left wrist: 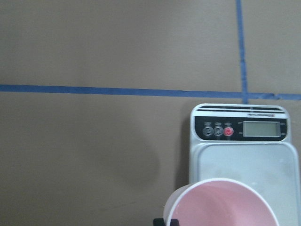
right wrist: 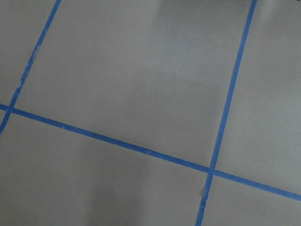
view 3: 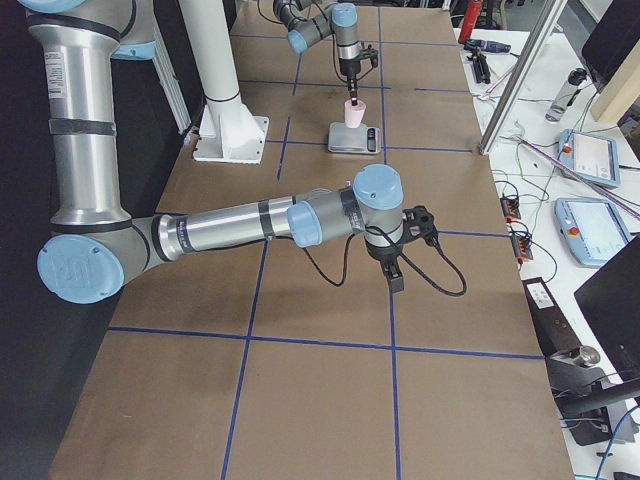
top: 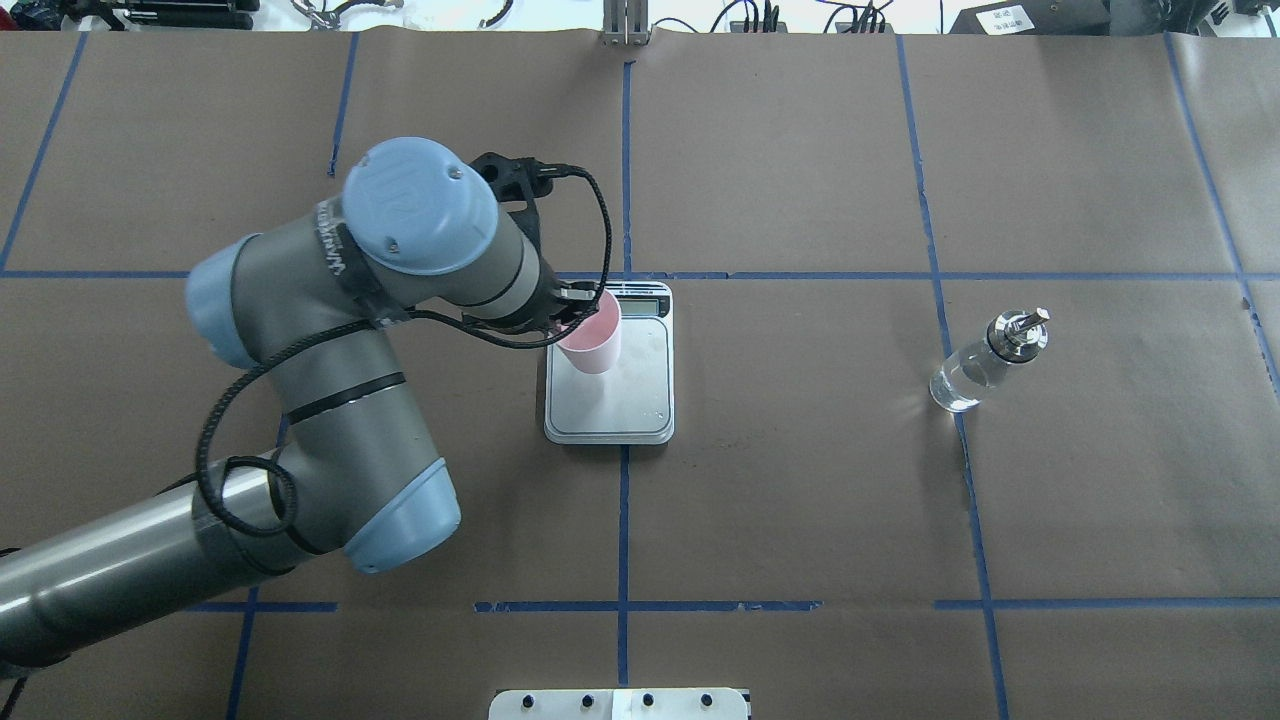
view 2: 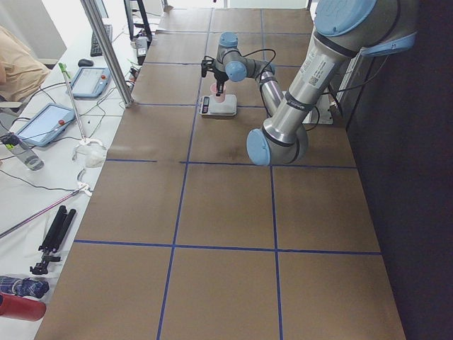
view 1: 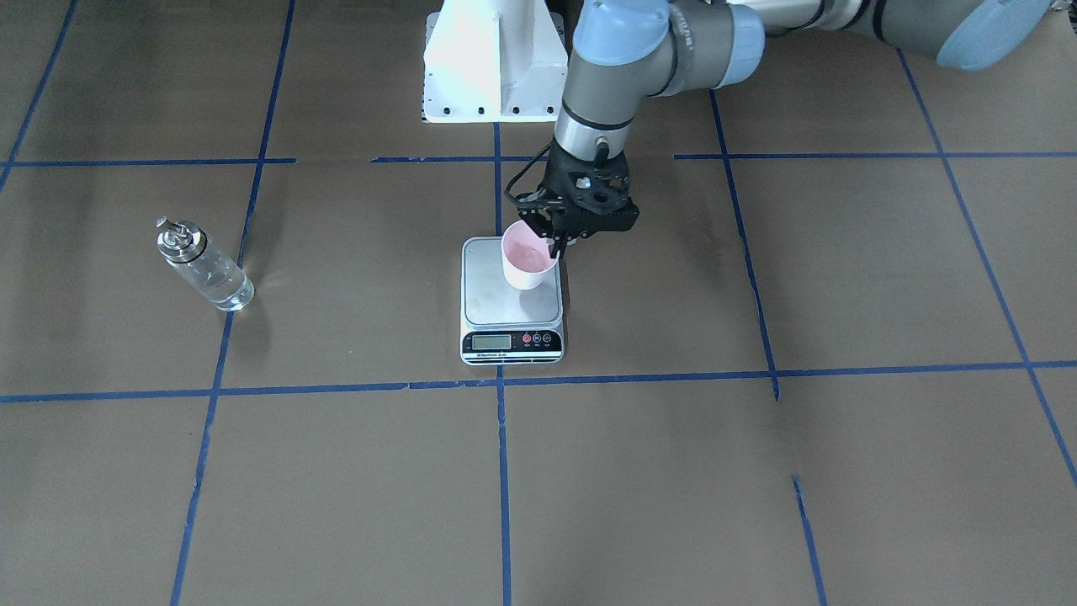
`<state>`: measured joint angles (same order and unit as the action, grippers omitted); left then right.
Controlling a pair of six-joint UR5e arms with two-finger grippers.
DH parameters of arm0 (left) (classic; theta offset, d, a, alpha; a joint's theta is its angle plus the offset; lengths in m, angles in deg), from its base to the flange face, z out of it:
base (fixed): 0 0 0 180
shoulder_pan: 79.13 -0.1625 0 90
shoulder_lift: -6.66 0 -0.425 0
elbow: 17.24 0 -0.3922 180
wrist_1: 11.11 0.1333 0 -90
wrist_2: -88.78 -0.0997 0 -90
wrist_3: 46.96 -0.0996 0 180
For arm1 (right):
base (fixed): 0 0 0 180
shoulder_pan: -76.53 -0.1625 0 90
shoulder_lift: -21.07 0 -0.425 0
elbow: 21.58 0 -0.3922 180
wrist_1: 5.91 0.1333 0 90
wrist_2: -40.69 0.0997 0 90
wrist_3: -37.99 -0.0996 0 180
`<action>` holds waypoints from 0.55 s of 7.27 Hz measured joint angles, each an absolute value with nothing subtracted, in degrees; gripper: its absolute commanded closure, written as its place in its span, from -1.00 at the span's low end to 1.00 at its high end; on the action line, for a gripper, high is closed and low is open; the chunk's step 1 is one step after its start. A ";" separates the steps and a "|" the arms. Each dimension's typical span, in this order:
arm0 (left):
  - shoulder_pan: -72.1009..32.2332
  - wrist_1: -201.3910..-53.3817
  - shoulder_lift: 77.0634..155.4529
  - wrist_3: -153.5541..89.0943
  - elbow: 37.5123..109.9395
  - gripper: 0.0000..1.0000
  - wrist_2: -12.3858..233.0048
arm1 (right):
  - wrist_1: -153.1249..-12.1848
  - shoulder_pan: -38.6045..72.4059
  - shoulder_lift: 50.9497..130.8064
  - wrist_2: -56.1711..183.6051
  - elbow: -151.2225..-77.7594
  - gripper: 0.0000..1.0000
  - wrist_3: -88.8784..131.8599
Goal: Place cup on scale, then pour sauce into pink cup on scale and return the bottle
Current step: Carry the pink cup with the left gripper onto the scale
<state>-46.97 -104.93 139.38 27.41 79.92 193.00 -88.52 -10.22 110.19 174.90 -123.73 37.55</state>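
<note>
Pink cup point(view 1: 528, 259) over scale point(view 1: 511, 316) | my left pincer point(view 1: 553, 247) clamped on its rim | right pincer point(view 3: 394, 280): cannot tell | bottle point(view 1: 204, 268) well apart

Legible only faintly: a UR emblem on the blue joint cap point(top: 420, 205). Print along the front strip of the scale point(view 1: 496, 286) too small to read; nothing readable on its display.

Even, diffuse light, cool cast. Soft shadows on surface point(view 1: 673, 471) beside bottle point(view 1: 204, 268). Pale glare on scale point(top: 630, 400) platform. Left wrist view soft; near cup point(left wrist: 221, 207) perhaps out of focus.
</note>
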 measured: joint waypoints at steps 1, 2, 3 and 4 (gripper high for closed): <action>-47.47 -106.72 140.47 28.20 77.45 0.85 192.39 | -88.52 -10.21 110.19 174.90 -123.77 -1.00 37.55; -47.66 -107.56 140.75 28.47 76.36 0.72 192.12 | -88.53 -10.22 110.18 174.90 -123.78 -1.00 37.55; -47.69 -107.83 140.69 28.50 76.07 0.65 191.95 | -88.52 -10.22 110.11 174.90 -123.80 -1.00 37.55; -47.70 -107.92 140.54 28.46 76.11 0.48 191.85 | -88.52 -10.22 110.06 174.90 -123.80 -1.00 37.55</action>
